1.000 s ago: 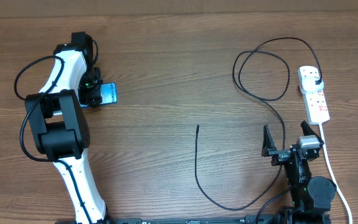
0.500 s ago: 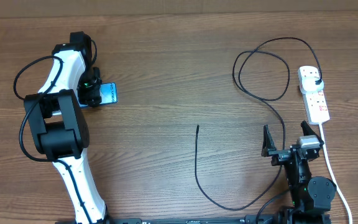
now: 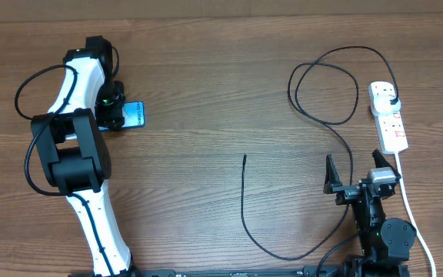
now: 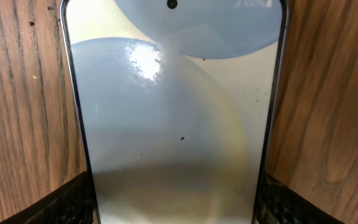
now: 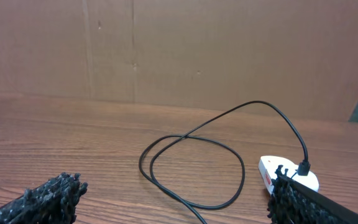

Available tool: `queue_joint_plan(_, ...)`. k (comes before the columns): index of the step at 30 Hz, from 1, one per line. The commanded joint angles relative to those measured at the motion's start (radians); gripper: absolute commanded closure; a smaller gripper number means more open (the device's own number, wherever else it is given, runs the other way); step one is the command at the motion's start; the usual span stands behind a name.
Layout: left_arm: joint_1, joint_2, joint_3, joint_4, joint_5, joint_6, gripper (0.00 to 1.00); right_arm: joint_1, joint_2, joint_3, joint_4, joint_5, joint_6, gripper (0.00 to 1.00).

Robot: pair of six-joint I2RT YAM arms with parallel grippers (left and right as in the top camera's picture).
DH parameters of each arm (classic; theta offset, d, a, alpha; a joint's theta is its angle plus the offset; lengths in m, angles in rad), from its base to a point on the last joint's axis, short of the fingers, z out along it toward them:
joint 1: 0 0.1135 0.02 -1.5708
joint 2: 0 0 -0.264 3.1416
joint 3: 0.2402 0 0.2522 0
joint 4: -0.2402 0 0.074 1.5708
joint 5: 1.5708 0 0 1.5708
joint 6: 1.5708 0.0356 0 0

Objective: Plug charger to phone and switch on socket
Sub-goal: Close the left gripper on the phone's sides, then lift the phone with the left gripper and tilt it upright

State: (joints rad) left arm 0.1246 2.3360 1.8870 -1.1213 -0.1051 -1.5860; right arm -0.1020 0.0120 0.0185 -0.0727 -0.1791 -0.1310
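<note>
Clamps phone (image 3: 133, 115) by its side edges in left pincer (image 3: 118, 117), ten o'clock on table (image 3: 206, 77). Runs charger (image 3: 243, 200) from six o'clock, looping toward two. Spreads right pincer (image 3: 352, 178) wide, empty, at five. Ends it in socket (image 3: 391, 127) at three.

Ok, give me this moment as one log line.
left gripper at phone, grip unclear | right gripper open, empty | charger plugged into socket, tip loose on table
</note>
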Motion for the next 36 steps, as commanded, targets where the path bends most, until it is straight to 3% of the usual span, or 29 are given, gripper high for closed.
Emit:
queue_joint_plan(1, 0.008, 0.011, 0.048, -0.011, -0.002, 0.024, 0.96, 0.008, -0.008, -0.011, 0.004, -0.002, -0.001, 0.0)
queue_joint_plan(12, 0.008, 0.011, 0.08, -0.019, -0.002, 0.053, 0.96, 0.008, -0.008, -0.011, 0.004, -0.002, -0.001, 0.0)
queue_joint_plan(20, 0.008, 0.011, 0.109, 0.014, 0.006, 0.146, 0.96, 0.008, -0.008, -0.011, 0.004, -0.002, -0.001, 0.0)
queue_joint_plan(29, 0.006, 0.011, 0.115, 0.11, 0.097, 0.297, 0.96, 0.008, -0.008, -0.011, 0.004, -0.002, -0.001, 0.0)
queue_joint_plan(36, 0.005, 0.011, 0.115, 0.142, 0.163, 0.323, 0.96, 0.008, -0.008, -0.011, 0.004, -0.002, -0.001, 0.0)
